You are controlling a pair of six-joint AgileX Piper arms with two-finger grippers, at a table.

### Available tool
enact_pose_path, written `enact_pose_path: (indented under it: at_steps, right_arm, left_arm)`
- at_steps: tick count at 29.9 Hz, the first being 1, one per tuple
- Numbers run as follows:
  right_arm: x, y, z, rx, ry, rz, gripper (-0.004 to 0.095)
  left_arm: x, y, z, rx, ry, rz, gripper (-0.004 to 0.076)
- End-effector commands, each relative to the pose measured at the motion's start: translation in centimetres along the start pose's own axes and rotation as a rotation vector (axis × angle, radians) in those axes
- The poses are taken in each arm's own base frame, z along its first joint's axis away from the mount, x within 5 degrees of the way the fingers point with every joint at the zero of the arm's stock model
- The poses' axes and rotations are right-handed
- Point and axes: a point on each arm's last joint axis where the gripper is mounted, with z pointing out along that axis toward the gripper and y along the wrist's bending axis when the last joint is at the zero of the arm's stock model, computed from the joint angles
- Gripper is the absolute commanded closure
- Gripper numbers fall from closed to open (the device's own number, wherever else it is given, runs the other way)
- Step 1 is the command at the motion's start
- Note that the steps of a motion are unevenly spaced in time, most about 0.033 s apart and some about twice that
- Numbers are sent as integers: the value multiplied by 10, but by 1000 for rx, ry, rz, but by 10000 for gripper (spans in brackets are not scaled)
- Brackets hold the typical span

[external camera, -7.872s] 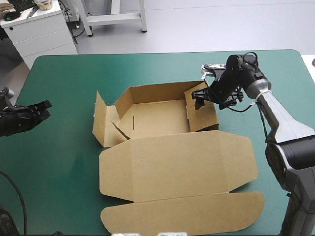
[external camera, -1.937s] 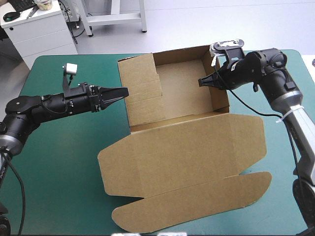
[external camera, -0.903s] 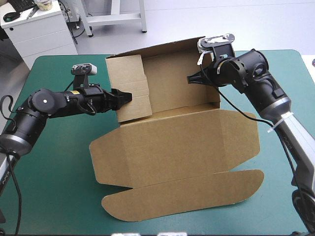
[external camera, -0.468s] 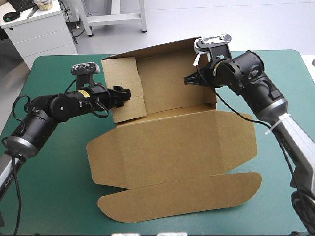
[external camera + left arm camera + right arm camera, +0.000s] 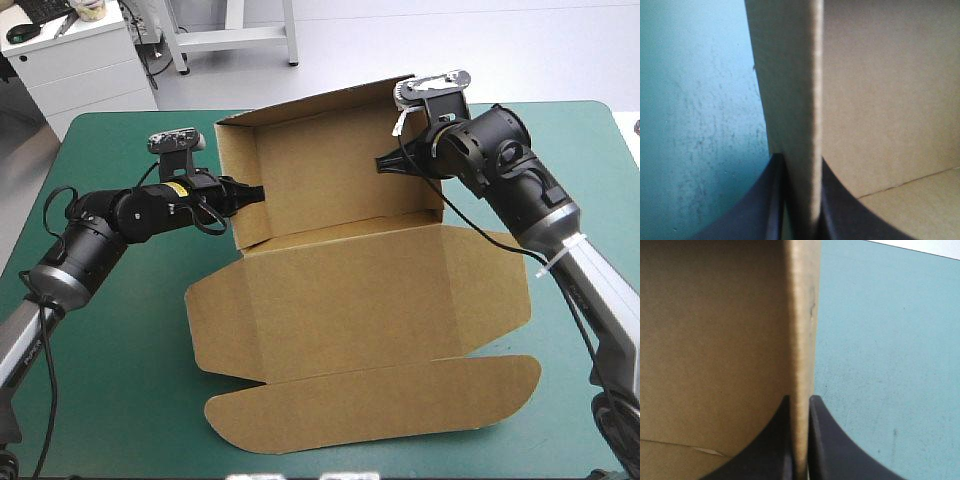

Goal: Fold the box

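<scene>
High view, lid (image 5: pixel 370 300): sloping down from the raised box toward the teal-green cover (image 5: pixel 120 350), its curved flap nearest the robot.
Box (image 5: pixel 330 170): brown, beyond the lid near the table's middle; walls raised, top open.
Left gripper (image 5: pixel 250 193): clamped on the box's left wall.
Right gripper (image 5: pixel 385 163): clamped on the right wall, toward the far corner.
Left wrist view: black fingers (image 5: pixel 757 210) pinch the wall's edge, with cover on one side and the box's inside on the other.
Right wrist view: likewise, all but together on the board.

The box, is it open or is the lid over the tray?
The box is open: its lid slopes down toward the teal-green cover, and its bare inside shows between raised walls.
</scene>
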Motion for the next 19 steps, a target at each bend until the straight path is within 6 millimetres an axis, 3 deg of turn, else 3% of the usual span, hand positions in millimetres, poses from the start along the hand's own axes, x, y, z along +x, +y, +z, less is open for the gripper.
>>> enact_pose_path:
  at_steps: [1, 10, 13, 19]
  right_arm:
    - [-13, 2, -31, -82, -123, 40, 908]
    - [-5, 0, -24, -43, -34, 57, 908]
    - [-4, -7, -14, -32, 5, 81, 908]
    - [1, -34, 14, -88, 134, 180, 908]
  left_arm:
    - [-19, -15, -20, 55, -137, 19, 734]
    - [-42, -43, -22, 14, -17, 162, 734]
    - [-48, -46, -9, -39, 29, 163, 734]
    - [-42, -35, 42, -131, 205, 125, 734]
